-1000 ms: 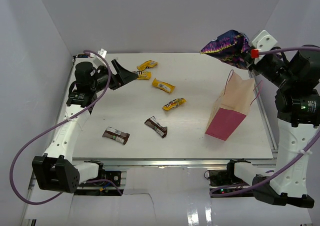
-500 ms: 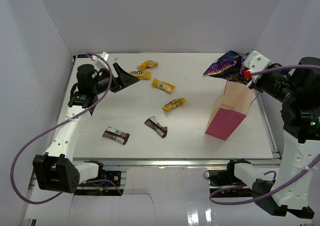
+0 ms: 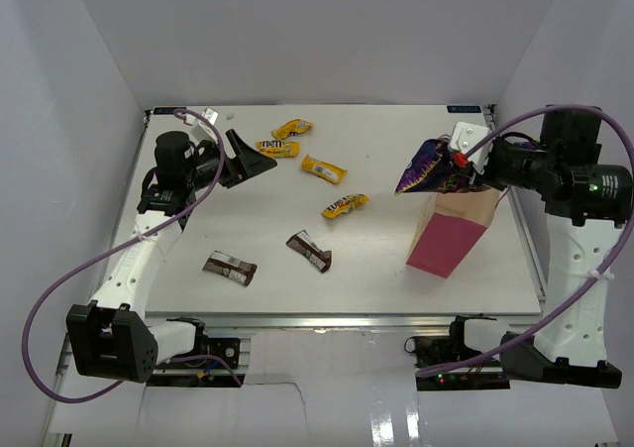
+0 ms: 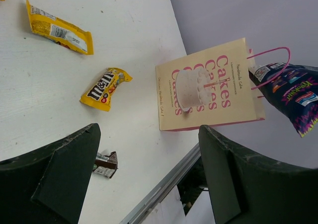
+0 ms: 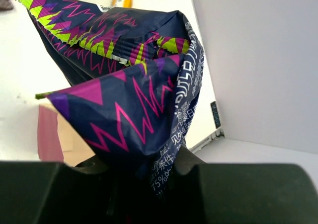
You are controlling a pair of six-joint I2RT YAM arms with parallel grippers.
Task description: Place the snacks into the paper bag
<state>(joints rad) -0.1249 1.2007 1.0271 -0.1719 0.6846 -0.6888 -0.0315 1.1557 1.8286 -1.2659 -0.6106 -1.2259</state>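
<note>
**Holding the Blue Bag at the Top of the Paper Bag**

Pinching the crinkly blue-purple bag [image 5: 129, 85] tight in the right claw [image 3: 458, 162], up in the air, right at the open top of the paper bag [image 3: 451, 237]. Showing off pink and yellow-green zigzags, white letters that look Japanese, and "75%" down near the fingers.

Standing the paper bag upright on the right side of the table [image 3: 396, 288], well apart from the other snacks. Showing the word "Cakes" five times in pink on its cream side, next to a drawing of a cake. Also carrying a thin line of print too small for reading.

Spreading the left claw [image 4: 149, 154] wide and gripping nothing, at the far left, just beside a yellow snack.

Lying flat on the table: four yellow packs [image 3: 324, 168], with the m&m's pack [image 4: 104, 89] showing its name in brown letters. Lying nearer the front: two brown bars [image 3: 230, 266] with white ends, writing too small for reading.
</note>
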